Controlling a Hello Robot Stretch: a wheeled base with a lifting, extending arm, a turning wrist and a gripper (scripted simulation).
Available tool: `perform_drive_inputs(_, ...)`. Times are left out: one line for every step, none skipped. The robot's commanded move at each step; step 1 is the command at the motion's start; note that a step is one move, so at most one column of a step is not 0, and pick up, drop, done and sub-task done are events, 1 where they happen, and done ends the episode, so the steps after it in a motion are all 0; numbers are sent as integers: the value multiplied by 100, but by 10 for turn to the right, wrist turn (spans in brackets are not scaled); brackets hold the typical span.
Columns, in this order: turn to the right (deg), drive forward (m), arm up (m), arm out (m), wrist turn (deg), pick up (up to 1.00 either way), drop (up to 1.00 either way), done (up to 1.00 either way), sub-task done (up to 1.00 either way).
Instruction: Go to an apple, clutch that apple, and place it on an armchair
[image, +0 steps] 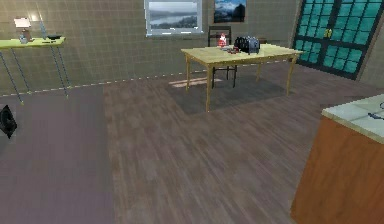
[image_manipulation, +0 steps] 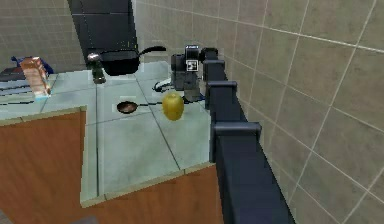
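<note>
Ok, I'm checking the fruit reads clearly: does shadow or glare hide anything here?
Arm side view: the round yellow-green apple on the pale tiled counter is evenly lit, without glare, near the dark claw. Forward view: the light wooden table throws a soft shadow on the wood-plank floor beneath it.

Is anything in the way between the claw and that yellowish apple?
Nothing visible: the apple shows right at the far end of the gripper. A small dark round thing on the countertop lies off to the side.
</note>
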Motion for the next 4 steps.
perform_drive_inputs(0, 0, -8, 0, 0, 0, 0, 0, 0)
perform_drive_inputs(0, 0, 0, 0, 0, 100, 0, 0, 0)
perform_drive_inputs(0, 0, 8, 0, 0, 0, 0, 0, 0)
perform_drive_inputs(0, 0, 0, 0, -450, 0, 0, 0, 0)
